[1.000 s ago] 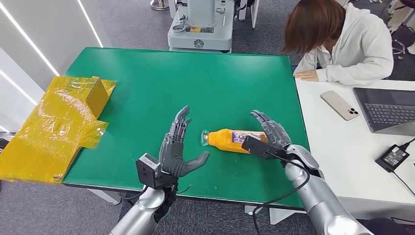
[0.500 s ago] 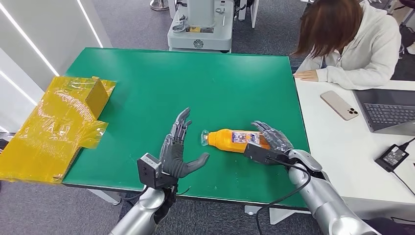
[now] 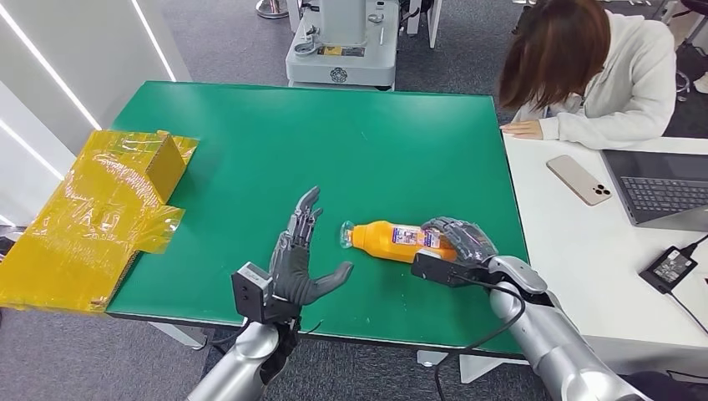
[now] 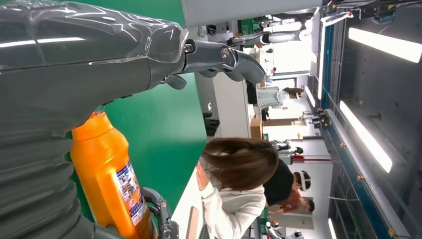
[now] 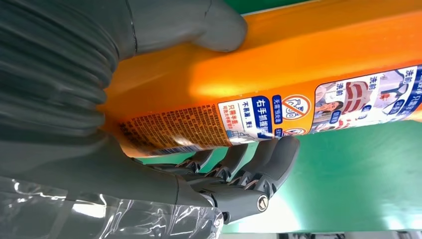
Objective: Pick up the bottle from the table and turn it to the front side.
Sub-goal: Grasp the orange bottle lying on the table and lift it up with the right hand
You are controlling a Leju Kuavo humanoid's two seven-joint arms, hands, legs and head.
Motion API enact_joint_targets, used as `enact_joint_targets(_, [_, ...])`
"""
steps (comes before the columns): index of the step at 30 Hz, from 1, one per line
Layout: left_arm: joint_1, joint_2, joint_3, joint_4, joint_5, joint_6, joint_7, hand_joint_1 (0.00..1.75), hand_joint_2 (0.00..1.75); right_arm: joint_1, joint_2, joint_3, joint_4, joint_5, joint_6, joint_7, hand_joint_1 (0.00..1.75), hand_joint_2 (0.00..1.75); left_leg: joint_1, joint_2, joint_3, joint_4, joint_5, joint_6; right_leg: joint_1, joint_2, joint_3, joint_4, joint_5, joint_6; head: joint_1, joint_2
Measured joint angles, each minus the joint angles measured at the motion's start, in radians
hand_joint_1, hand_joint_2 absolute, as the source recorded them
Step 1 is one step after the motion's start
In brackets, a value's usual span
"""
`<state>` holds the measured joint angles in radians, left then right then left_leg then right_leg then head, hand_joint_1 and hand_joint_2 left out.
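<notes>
**Now: right hand wraps the orange bottle lying on the green surface**

Broadly, the green surface (image 3: 250,142) carries everything, with crumpled yellow wrapping (image 3: 100,213) over its left edge. Beside it, a person in a white hoodie (image 3: 601,75) leans over a white desk (image 3: 576,242) holding a laptop (image 3: 664,188) and phone (image 3: 579,179). The right hand (image 3: 457,242) curls around the base end of the orange bottle (image 3: 392,239), which lies on its side, cap pointing left. The left hand (image 3: 300,259) hovers nearby, fingers spread, holding nothing.

Right hand (image 3: 457,242) curled closed (thumb opposed); left hand (image 3: 302,255) spread.
</notes>
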<state>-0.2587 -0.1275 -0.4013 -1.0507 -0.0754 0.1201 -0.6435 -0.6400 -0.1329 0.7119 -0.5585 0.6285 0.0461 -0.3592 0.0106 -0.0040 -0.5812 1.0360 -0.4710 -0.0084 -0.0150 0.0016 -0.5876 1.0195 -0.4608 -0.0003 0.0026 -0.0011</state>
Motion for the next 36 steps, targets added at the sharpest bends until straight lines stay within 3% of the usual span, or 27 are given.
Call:
enact_joint_targets(2, [0.003,0.002,0.000,-0.001,0.004,-0.003,0.004,0.00,1.75,0.005,-0.006,0.012,-0.016,0.006,-0.001,0.003,0.71,1.75,0.000,0.000,0.000,0.000,0.000,0.000,0.000,0.000,0.000,0.000,0.000,0.000,0.000,0.000])
enact_joint_targets(5, [0.010,0.004,0.000,-0.003,0.011,-0.010,0.006,0.00,1.75,0.011,-0.015,0.028,-0.039,0.015,0.002,0.011,1.10,1.75,0.000,0.000,0.000,0.000,0.000,0.000,0.000,0.000,0.000,0.000,0.000,0.000,0.000,0.000])
enact_joint_targets(7, [0.014,0.006,0.000,-0.005,0.015,-0.014,0.006,0.00,1.75,0.014,-0.021,0.036,-0.053,0.019,0.004,0.020,1.25,1.75,0.000,0.000,0.000,0.000,0.000,0.000,0.000,0.000,0.000,0.000,0.000,0.000,0.000,0.000])
enact_joint_targets(8, [0.015,0.006,0.001,-0.006,0.015,-0.016,0.006,0.00,1.75,0.015,-0.024,0.041,-0.060,0.021,0.005,0.024,1.21,1.75,0.000,0.000,0.000,0.000,0.000,0.000,0.000,0.000,0.000,0.000,0.000,0.000,0.000,0.000])
enact_joint_targets(12, [0.017,0.007,0.001,-0.012,0.016,-0.022,0.007,0.00,1.75,0.018,-0.035,0.054,-0.078,0.028,0.008,0.037,0.11,1.75,0.000,0.000,0.000,0.000,0.000,0.000,0.000,0.000,0.000,0.000,0.000,0.000,0.000,0.000])
enact_joint_targets(15, [0.017,0.008,0.001,-0.013,0.019,-0.028,0.012,0.00,1.75,0.020,-0.040,0.062,-0.082,0.033,0.012,0.048,0.00,1.75,0.000,0.000,0.000,0.000,0.000,0.000,0.000,0.000,0.000,0.000,0.000,0.000,0.000,0.000])
enact_joint_targets(30, [0.008,0.001,0.001,-0.013,0.056,-0.084,0.028,0.00,1.75,0.000,-0.061,0.103,-0.052,0.045,0.090,0.099,0.00,1.75,0.000,0.000,0.001,0.001,0.000,0.000,0.000,0.000,0.001,0.000,0.001,0.001,0.000,0.000])
enact_joint_targets(34, [0.007,0.001,0.001,-0.013,0.056,-0.089,0.028,0.00,1.75,-0.004,-0.064,0.106,-0.047,0.042,0.093,0.100,1.55,1.75,0.000,0.000,0.001,0.002,0.000,0.001,0.000,0.000,0.002,0.000,0.001,0.002,0.000,0.000])
enact_joint_targets(36, [0.006,0.001,0.001,-0.013,0.057,-0.089,0.028,0.00,1.75,-0.005,-0.066,0.108,-0.046,0.042,0.093,0.102,1.63,1.75,0.000,0.000,0.001,0.002,0.000,0.001,0.000,0.000,0.002,0.000,0.001,0.002,0.000,0.000])
